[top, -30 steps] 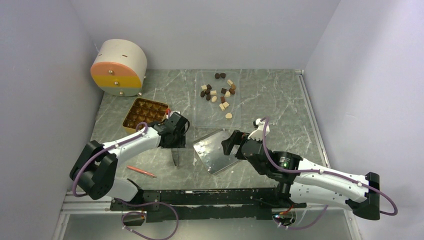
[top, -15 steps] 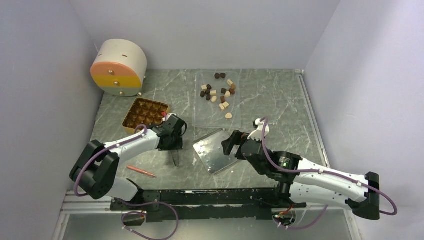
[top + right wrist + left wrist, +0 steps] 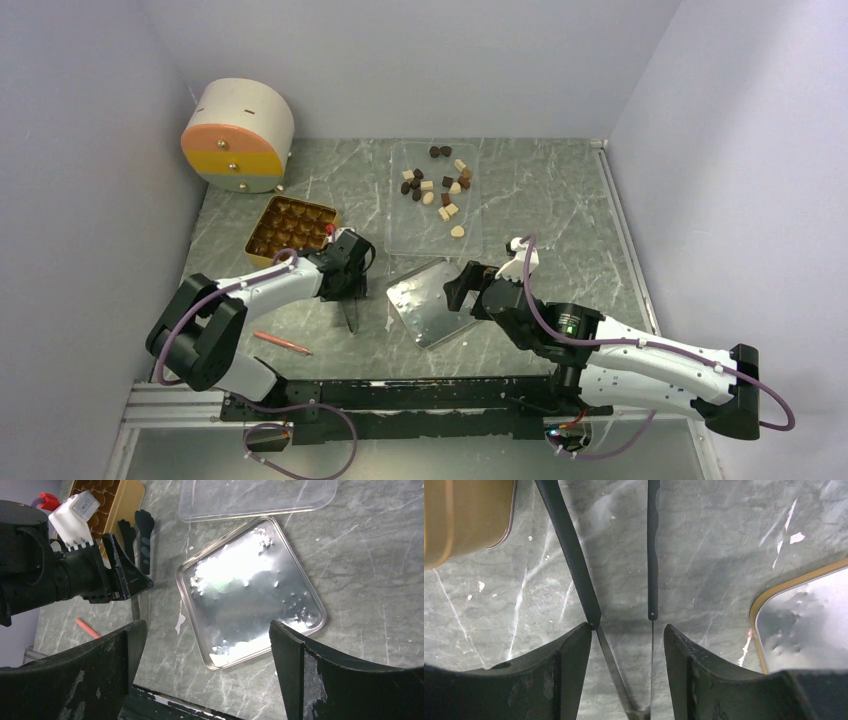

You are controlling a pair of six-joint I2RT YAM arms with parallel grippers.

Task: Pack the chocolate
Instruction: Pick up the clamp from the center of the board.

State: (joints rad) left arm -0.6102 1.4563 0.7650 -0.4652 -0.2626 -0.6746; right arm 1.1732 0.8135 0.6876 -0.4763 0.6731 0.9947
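Roughly twenty small chocolate pieces (image 3: pixel 436 190), dark, mid-brown, cream, on clear tray (image 3: pixel 420 237); left gripper (image 3: pixel 627 629) and right gripper (image 3: pixel 207 625) spread, empty.

the chocolate pieces (image 3: pixel 427 185) are small in the top view, but some look blocky and others round. the left wrist view cuts off the gold box (image 3: pixel 464 515) at 10 o'clock and the silver lid (image 3: pixel 809 625) at 4 o'clock — the right wrist view cuts off the clear tray (image 3: pixel 255 497) at 12 o'clock.

Chocolate (image 3: pixel 437 185) lies on the tray (image 3: pixel 430 242) — box (image 3: pixel 290 226) to its left, lid (image 3: pixel 425 305) just before it, perhaps touching.
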